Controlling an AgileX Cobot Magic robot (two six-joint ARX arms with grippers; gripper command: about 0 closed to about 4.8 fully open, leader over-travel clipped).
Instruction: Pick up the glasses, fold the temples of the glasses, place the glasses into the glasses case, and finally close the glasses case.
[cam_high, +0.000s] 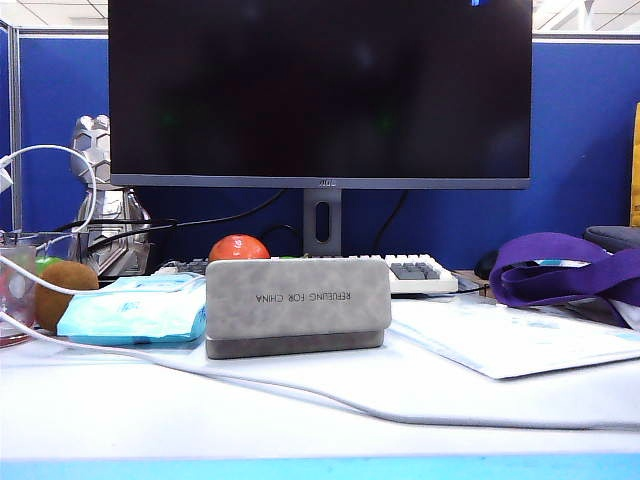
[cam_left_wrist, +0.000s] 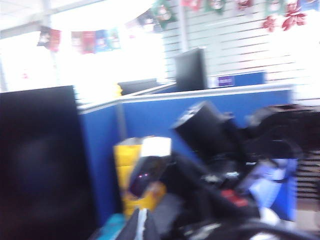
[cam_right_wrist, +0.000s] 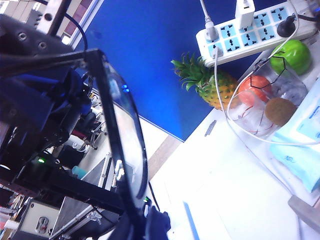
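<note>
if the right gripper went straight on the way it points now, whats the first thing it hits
Hard to say. The right gripper, shut on the glasses, points off the white table edge toward the floor and equipment beyond it. Nothing on the table lies in that line, though depth is unclear.

Glasses case (cam_high: 297, 305): grey suede, open, lettering upside-down on front flap, resting on white bench (cam_high: 300, 410). Glasses (cam_right_wrist: 125, 145): thin black frame, clear lens, seen close in right wrist view, raised above bench; temples not discernible.
</note>
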